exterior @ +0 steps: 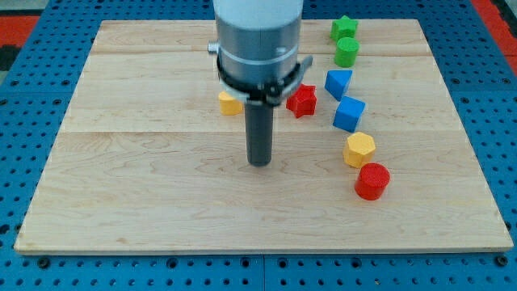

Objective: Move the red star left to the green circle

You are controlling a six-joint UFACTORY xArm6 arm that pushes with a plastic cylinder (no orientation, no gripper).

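The red star (303, 100) lies on the wooden board (145, 178), right of centre towards the view's top. The green circle (346, 52) sits up and to the right of it, just below a green star (343, 28). My tip (259, 162) rests on the board below and to the left of the red star, apart from it. The arm's grey body hides part of the board above the tip.
A yellow block (230, 103) lies partly hidden left of the rod. A blue triangular block (338, 82), a blue cube (349, 114), a yellow hexagon (359, 149) and a red cylinder (372, 180) run down the view's right.
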